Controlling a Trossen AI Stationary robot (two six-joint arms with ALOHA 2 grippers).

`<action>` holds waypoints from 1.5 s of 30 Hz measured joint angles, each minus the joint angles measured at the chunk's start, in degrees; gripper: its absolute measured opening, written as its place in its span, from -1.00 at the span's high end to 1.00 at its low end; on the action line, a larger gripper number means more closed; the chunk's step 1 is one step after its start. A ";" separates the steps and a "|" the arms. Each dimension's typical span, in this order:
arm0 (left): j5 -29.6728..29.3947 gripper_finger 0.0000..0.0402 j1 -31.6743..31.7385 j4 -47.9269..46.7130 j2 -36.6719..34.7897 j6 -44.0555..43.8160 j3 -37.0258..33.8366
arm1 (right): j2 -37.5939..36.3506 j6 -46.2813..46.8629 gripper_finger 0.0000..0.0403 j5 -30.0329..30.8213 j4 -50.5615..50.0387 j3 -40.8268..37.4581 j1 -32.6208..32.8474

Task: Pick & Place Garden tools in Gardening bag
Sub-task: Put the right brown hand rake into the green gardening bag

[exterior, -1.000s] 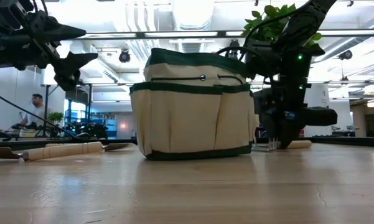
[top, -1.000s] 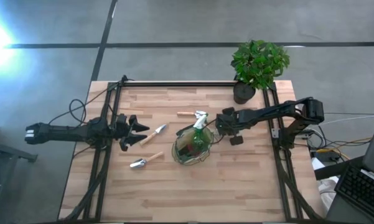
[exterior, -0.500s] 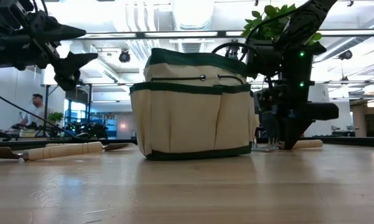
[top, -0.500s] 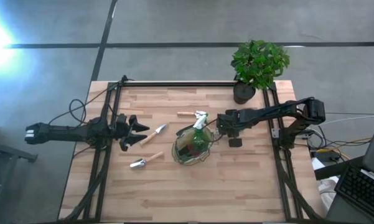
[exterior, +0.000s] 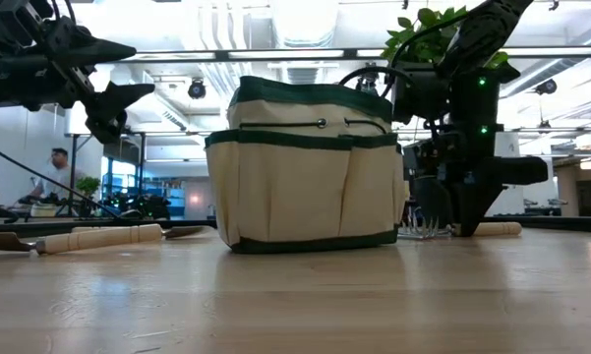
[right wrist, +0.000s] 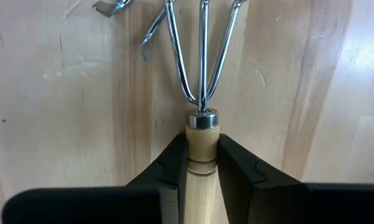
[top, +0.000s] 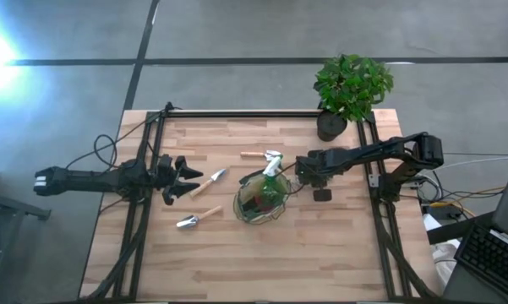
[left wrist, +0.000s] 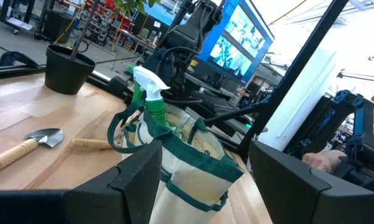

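Wooden and pale, the handle of the hand fork is now sitting between the two dark fingers of our right gripper, and both pads are touching its sides just below the metal collar. A second ago these fingers were standing wider around the handle; now they are clenching on it, so we are judging the grasp as made or nearly made. In the low view the right gripper is standing low at the table, just beside the gardening bag, and it has been moving slightly away from the bag over the last second. The three prongs are pointing toward the bag and the fork is lying flat on the wood.

For the task, this means one tool is ready for lifting, and we are expecting the next move to be a raise and a carry over the bag's open rim.

Our left gripper is waiting above the table's left part with its jaws released and holding nothing; it has not been moving. Near it, a trowel and a second small tool are lying on the table, not yet picked. Another wooden handle is resting behind the bag. A spray bottle is already standing inside the bag.
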 joint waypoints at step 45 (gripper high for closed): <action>0.00 -0.22 -0.01 0.01 -0.01 0.02 0.00 | -24.75 3.32 0.75 5.95 -3.14 0.02 -0.07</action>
